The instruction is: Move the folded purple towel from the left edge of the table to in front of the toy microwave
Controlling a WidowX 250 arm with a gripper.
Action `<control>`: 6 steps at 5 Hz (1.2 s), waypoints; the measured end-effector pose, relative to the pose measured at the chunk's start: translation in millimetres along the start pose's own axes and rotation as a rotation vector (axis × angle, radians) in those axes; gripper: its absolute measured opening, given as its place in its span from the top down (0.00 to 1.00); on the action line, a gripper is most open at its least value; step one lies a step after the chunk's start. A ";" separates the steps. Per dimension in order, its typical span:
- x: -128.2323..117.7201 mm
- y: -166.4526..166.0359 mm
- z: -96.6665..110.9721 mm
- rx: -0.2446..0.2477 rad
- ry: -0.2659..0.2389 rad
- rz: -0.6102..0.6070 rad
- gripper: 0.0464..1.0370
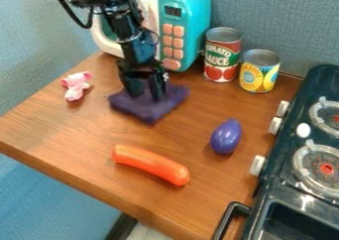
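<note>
The black gripper (146,91) hangs down at the upper left of the table, its two fingers apart. Its tips are over or against a dark purple cloth (149,108), which lies in a rough square on the wood; whether they touch it I cannot tell. A small pink plush toy (77,85) lies to the left of the cloth. Toward the front edge is an orange, sausage-shaped object (151,165). A purple toy eggplant (226,136) rests to the right, near the stove.
Behind the gripper stands a teal and white toy microwave (184,30). A tomato sauce can (222,54) and a shorter yellow-labelled can (259,71) stand at the back. The dark toy stove (278,187) borders the wooden table (86,150) on the right.
</note>
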State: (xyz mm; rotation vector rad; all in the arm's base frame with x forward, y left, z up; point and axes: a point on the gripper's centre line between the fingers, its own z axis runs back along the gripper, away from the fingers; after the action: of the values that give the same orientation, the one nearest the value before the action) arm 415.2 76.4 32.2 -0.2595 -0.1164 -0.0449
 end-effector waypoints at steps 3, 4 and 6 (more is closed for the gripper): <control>-16.8 1.6 27.8 0.017 -0.058 0.103 0.04; -21.4 -9.5 40.6 -0.005 -0.091 0.058 0.04; -67.1 -38.1 63.2 0.187 0.099 -0.029 0.04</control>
State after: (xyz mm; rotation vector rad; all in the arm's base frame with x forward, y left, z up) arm 339.5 57.9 94.4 -0.0688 -0.0258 -0.0747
